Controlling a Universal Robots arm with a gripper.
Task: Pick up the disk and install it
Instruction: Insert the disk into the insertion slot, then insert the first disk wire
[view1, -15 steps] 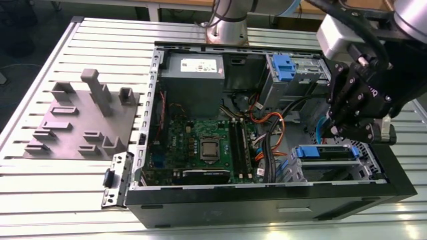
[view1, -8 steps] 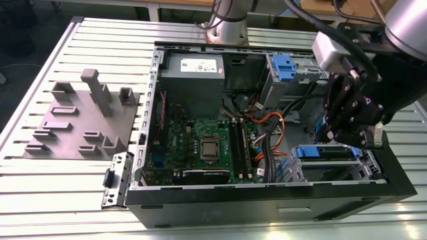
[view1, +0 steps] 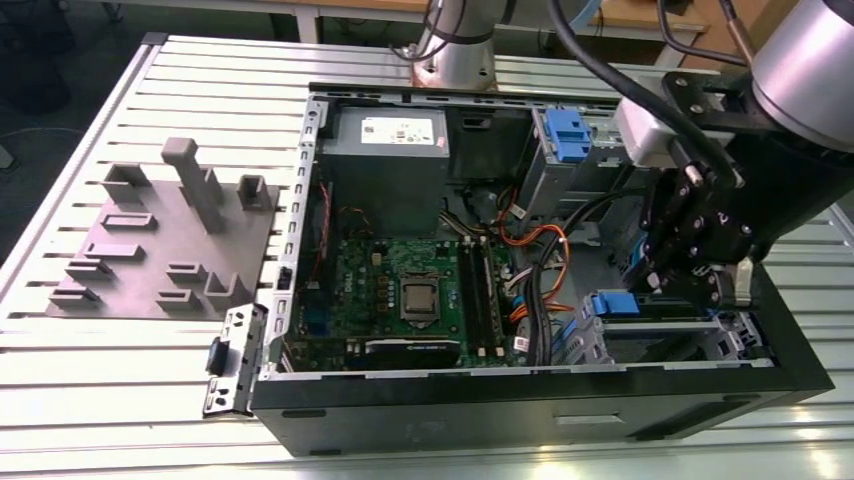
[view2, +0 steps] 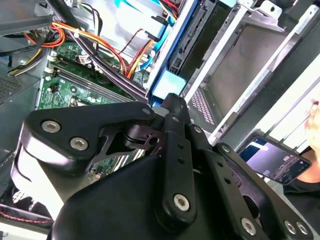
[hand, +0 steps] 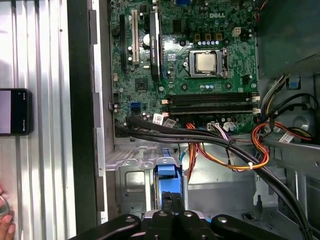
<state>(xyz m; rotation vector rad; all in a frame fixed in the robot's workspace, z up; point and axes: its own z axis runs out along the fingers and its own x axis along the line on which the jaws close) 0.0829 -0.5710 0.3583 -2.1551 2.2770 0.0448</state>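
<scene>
Gripper (view1: 703, 285) jaws shut near disk (hand: 167, 186) in bay, cables (hand: 210, 142) beside, phone (hand: 15, 111) outside.

**Print in view, little of it legible**

We find a white sticker (view1: 403, 128) on the grey power box (view1: 387, 165), its lines of print too small for us to make out. On the green circuit board (hand: 190, 60) we see a short white logo (hand: 216, 16) near one edge, plus fine white markings beside the slots and sockets. A small white tag (hand: 158, 119) with dark print sits on a black cable (hand: 200, 136). The phone (hand: 12, 111) on the desk (hand: 45, 150) has a lit screen, but we can read nothing on it.
</scene>
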